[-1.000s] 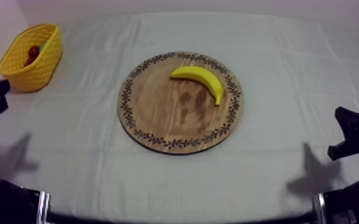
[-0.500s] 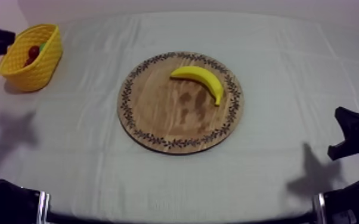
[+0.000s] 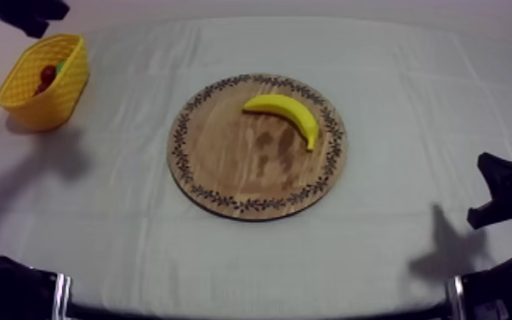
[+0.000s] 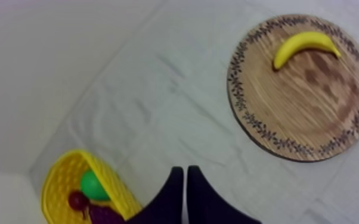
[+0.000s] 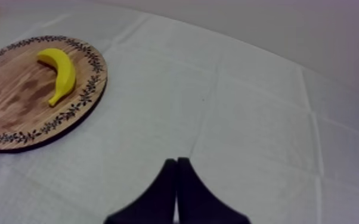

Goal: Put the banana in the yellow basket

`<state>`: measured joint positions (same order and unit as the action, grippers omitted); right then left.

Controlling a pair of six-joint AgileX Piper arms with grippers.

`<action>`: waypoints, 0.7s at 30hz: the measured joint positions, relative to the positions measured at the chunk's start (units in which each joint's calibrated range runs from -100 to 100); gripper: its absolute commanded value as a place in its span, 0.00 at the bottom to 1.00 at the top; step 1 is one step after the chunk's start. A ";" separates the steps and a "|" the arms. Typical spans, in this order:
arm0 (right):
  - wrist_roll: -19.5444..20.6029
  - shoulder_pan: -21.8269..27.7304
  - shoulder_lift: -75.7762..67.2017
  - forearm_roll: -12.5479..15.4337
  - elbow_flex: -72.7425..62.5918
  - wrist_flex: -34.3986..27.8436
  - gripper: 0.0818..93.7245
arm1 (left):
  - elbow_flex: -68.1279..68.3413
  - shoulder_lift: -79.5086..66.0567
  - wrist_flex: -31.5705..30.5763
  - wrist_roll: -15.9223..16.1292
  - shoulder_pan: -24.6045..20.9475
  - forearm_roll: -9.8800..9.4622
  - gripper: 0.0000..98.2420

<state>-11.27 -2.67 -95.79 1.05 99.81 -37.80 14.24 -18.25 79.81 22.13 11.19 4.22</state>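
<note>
Far left: yellow basket [image 3: 62, 95], openwork woven-look walls, oval, at the back corner of the surface [image 3: 412, 102]. It holds a small red fruit [image 3: 48, 75], a round green fruit [image 4: 93, 185] and a dark purple lump [image 4: 101, 212], probably grapes.

The left end effector [image 4: 183, 173] hangs high just beside the basket. Its fingers are pressed together into a narrow wedge and hold nothing. This arm sits on the basket's side, so my guess is it does the carry. The fingers must spread before any grasp.

The cloth over the surface is grey-white, matte, with fold creases.

Centre: wooden board [image 3: 225, 162], round and flat, with visible grain, darker blotches and a leafy patterned rim.

The banana [image 3: 289, 115] lies flat on the board's far-right part, near the rim and well apart from the basket. It is smooth, plain yellow and crescent-shaped, with its ends free. Pick not yet started. Lying on its side, it leaves the mid-body open to a pinch across.

Right: the right end effector [image 5: 176, 164] sits low at the surface's edge, fingers pressed together and empty, well apart from the board. It looks parked.
</note>
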 measured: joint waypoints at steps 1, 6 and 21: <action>0.03 0.00 0.00 0.00 0.00 0.00 0.00 | -1.19 1.30 0.27 0.32 0.84 -0.26 0.00; -0.01 0.00 0.00 0.00 0.00 0.00 0.00 | -6.46 7.19 0.92 1.35 5.36 -1.10 0.00; -0.01 0.00 0.00 0.00 0.00 0.00 0.00 | -21.14 28.13 1.93 7.69 15.25 0.90 0.00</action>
<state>-11.28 -2.67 -95.79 1.05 99.81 -37.80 -6.90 9.88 81.74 29.82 26.43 5.11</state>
